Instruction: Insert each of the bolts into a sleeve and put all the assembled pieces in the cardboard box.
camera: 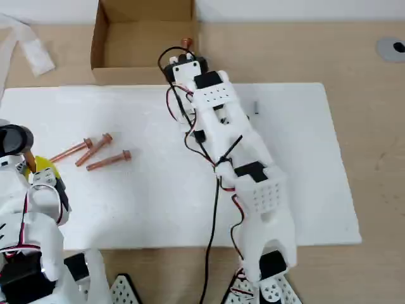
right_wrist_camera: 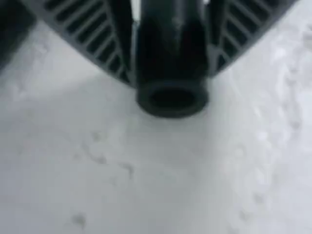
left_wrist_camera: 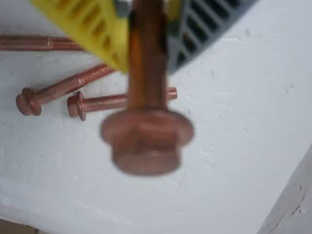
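My left gripper (left_wrist_camera: 146, 53), with a yellow and a grey finger, is shut on a copper bolt (left_wrist_camera: 146, 136) whose head hangs just above the white mat. In the high view that gripper (camera: 38, 168) is at the mat's left edge. Three loose bolts (camera: 93, 150) lie on the mat close by, also in the left wrist view (left_wrist_camera: 63, 87). My right gripper (right_wrist_camera: 170, 63) is shut on a black sleeve (right_wrist_camera: 171, 92), its hollow end showing. That gripper (camera: 183, 60) sits at the mat's far edge beside the open cardboard box (camera: 99, 35). A copper bolt head (camera: 186, 42) pokes out just past it.
The white mat (camera: 158, 196) covers most of the wooden table. A clear plastic bag (camera: 28, 50) lies at the far left and a grey disc (camera: 390, 49) at the far right. A small dark piece (camera: 256, 107) rests on the mat right of the extended arm.
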`<control>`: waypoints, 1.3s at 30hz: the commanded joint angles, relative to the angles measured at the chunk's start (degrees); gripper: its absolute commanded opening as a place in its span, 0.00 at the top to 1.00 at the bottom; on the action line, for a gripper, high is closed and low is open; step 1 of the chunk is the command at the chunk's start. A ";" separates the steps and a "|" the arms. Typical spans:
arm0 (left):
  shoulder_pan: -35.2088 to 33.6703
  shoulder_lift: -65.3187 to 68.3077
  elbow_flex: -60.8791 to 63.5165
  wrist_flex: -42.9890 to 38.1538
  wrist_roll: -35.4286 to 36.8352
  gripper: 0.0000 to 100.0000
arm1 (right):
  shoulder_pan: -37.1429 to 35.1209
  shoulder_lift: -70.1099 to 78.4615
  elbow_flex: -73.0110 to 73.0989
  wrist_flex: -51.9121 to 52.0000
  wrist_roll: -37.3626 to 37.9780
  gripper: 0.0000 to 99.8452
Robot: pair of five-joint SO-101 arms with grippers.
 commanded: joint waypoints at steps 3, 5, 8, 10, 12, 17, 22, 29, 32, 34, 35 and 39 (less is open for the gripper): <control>0.62 -0.40 -2.37 -0.97 -0.53 0.99 | -0.22 -0.13 -2.15 1.14 0.79 0.91; 0.53 -0.40 -2.99 -0.97 -0.53 0.99 | -0.22 -0.13 -2.15 1.14 0.79 0.93; 0.53 -0.40 -2.99 -0.88 -0.53 0.99 | -0.31 -0.22 -2.15 1.14 0.79 0.97; 0.53 -0.40 -2.99 -0.88 -0.53 0.99 | -0.31 -0.48 -2.42 1.14 0.79 0.99; 0.53 -0.40 -2.99 -0.88 -0.53 0.99 | -0.31 -0.48 -4.09 1.93 0.79 0.99; 0.44 -0.40 -5.80 -0.88 -0.35 0.99 | -0.40 -0.84 -16.22 9.93 0.44 0.99; 0.70 -0.40 -9.23 -1.23 -0.26 0.99 | -0.40 -3.38 -33.01 20.57 0.44 0.99; 0.53 -0.40 -9.41 -3.16 -0.26 0.99 | -2.51 -14.11 -38.37 20.66 0.35 0.99; 0.53 -0.13 -8.70 -8.18 -0.18 0.99 | -6.02 -21.32 -35.30 20.66 0.00 0.99; 0.62 -0.13 -7.38 -12.92 -0.18 0.99 | -9.10 -27.30 -31.43 20.66 -1.67 0.99; 0.79 -0.04 -6.15 -15.30 -0.18 0.99 | -10.95 -30.46 -29.05 20.66 -2.20 0.99; 0.88 0.04 -0.79 -23.12 2.20 0.99 | -17.89 -42.68 -16.31 20.57 -3.34 0.99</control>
